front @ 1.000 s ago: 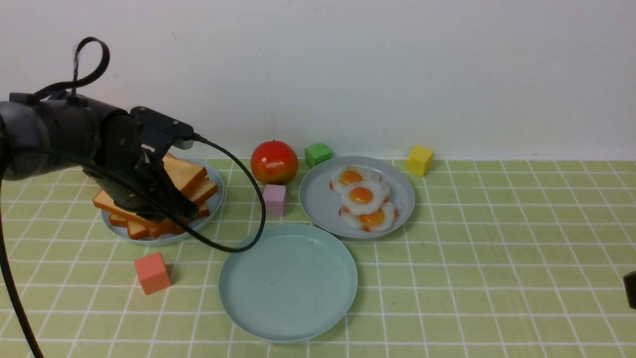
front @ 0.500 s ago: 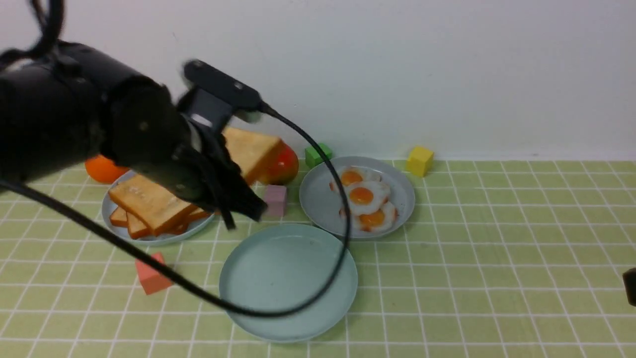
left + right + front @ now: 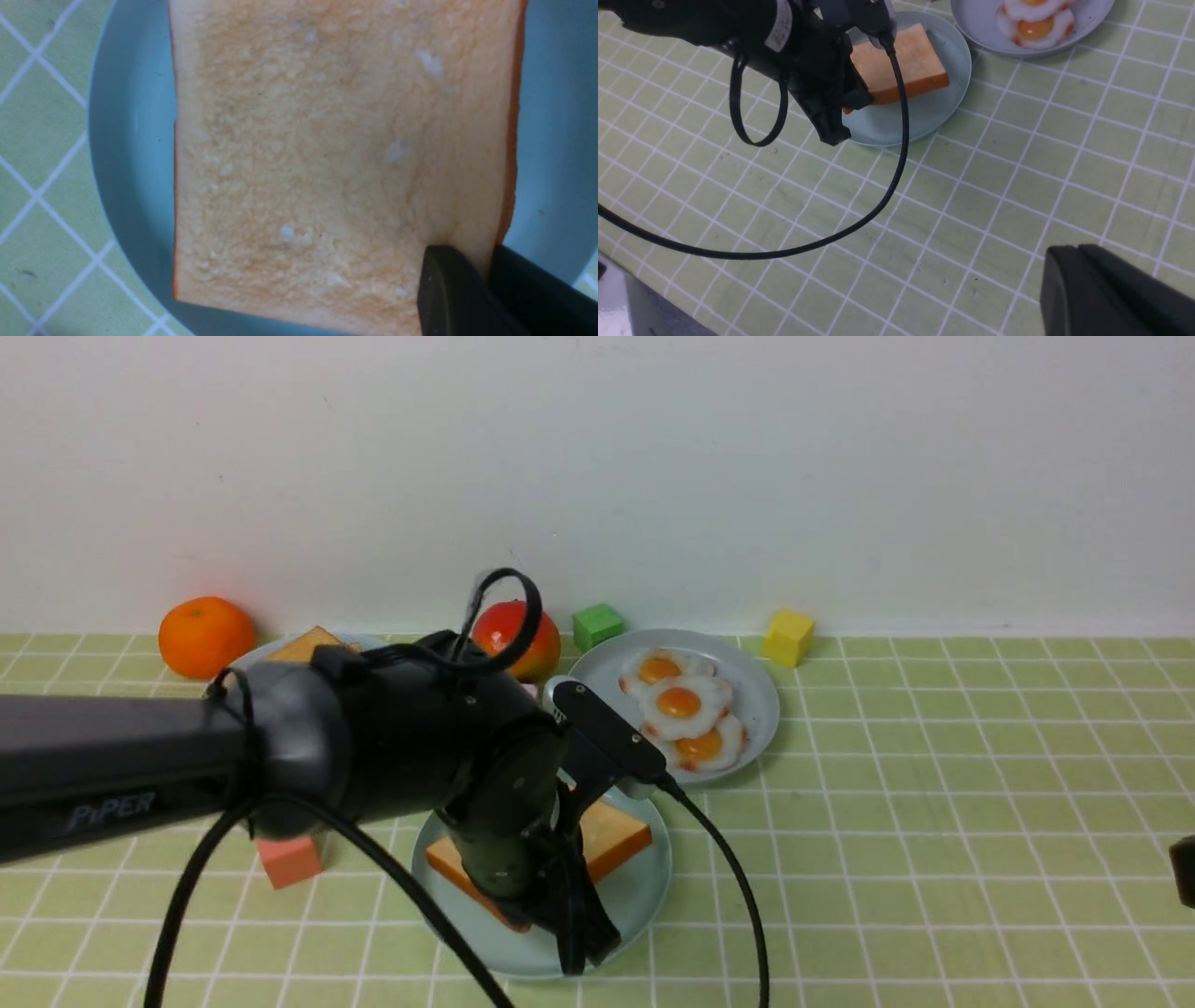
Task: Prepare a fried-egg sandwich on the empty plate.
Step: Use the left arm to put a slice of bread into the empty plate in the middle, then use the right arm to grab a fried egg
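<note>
My left gripper [image 3: 569,933] is shut on the near edge of a golden-brown toast slice [image 3: 611,835]. It holds the slice tilted, low over the pale teal plate [image 3: 649,891]. In the left wrist view the toast [image 3: 327,154] fills the frame above the plate [image 3: 126,140], pinched between the two black fingers [image 3: 448,289]. I cannot tell whether the slice touches the plate. Three fried eggs [image 3: 679,702] lie on a grey-blue plate [image 3: 597,705] behind. My right gripper [image 3: 1078,249] hangs shut and empty above the mat at the right edge [image 3: 1186,873].
The left arm hides most of the toast plate; one toast corner [image 3: 303,644] shows. Along the wall stand an orange [image 3: 205,637], a red apple [image 3: 523,635], a green cube [image 3: 597,625] and a yellow cube [image 3: 789,637]. A salmon cube [image 3: 289,861] sits left of the teal plate.
My left arm lifted a toast slice off the stack at the left, swung right and came down with it over the teal plate. The right gripper stayed put.
</note>
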Controlling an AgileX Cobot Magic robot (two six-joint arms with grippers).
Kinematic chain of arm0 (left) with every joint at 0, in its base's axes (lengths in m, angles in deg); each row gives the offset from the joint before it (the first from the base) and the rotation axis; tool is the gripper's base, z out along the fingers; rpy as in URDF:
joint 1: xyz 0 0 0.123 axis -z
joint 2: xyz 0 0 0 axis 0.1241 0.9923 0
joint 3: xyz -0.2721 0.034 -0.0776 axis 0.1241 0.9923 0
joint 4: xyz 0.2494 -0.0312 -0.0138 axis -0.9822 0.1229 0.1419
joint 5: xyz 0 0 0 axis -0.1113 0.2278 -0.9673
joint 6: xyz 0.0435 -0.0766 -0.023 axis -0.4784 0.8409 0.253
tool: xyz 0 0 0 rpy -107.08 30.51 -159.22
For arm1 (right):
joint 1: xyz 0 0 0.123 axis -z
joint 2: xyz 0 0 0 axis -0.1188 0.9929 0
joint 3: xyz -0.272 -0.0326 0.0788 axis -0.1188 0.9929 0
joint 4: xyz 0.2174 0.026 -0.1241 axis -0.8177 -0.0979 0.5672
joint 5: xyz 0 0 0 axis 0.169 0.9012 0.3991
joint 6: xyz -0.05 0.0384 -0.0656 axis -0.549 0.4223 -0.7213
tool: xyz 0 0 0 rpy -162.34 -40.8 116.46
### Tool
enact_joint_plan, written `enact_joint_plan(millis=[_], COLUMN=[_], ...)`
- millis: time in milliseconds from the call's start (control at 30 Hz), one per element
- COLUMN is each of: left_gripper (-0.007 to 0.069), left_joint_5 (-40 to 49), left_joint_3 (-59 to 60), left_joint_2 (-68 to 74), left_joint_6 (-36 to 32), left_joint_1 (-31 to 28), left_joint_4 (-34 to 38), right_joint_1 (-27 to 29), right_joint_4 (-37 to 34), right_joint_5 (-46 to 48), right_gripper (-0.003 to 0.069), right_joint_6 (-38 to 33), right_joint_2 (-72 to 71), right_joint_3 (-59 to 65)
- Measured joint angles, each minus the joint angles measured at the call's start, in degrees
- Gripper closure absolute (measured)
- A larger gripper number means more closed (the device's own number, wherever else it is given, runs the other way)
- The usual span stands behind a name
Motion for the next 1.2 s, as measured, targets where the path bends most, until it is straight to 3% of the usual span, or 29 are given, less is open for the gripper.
enact_joint_plan(millis=[100, 267, 367, 500, 667, 767, 800, 833, 1133, 1200], left_gripper=[0.0519, 0.0366, 0.0239, 0.0197, 0.0341, 0.0557, 0.0569, 0.0634, 0.0638, 0.0638], left_joint_5=[-0.93, -0.65, 2.92, 9.30, 11.30, 10.48, 10.21, 9.22, -4.21, -11.88], left_joint_3=[0.00, -0.84, -3.78, -8.27, -11.02, -9.46, -8.97, -6.72, 16.02, 22.62], left_joint_2=[0.36, 0.36, -0.41, -4.88, -17.25, -28.71, -30.02, -35.18, -56.35, -60.89], left_joint_6=[0.00, 0.51, 3.22, 4.55, 4.71, 4.71, 4.71, 4.71, 4.71, 4.71], left_joint_1=[0.00, 0.00, 0.00, 0.00, 0.00, 0.00, 0.00, 0.00, 0.00, 0.00], left_joint_4=[-0.31, 0.24, 2.93, 6.50, 8.66, 8.73, 8.73, 8.87, 12.58, 13.65], right_joint_1=[0.00, 0.00, 0.00, 0.00, 0.00, 0.00, 0.00, 0.00, 0.20, 1.05], right_joint_4=[0.00, 0.00, -0.54, -2.19, -6.17, -8.16, -8.25, -8.49, -11.62, -14.09], right_joint_5=[0.00, -0.34, -2.28, -5.08, -10.18, -15.62, -15.88, -17.77, -18.26, -17.28], right_gripper=[0.0614, 0.0585, 0.0517, 0.0428, 0.0344, 0.0328, 0.0328, 0.0326, 0.0323, 0.0314], right_joint_6=[0.00, 0.00, 0.00, 0.00, 0.00, 0.00, 0.00, 0.00, 0.00, 0.00], right_joint_2=[0.00, 0.54, 3.38, 8.68, 18.04, 26.97, 27.98, 31.96, 52.75, 59.49], right_joint_3=[0.00, 0.00, 0.00, 0.00, -0.04, -1.55, -1.91, -3.82, -18.45, -23.57])
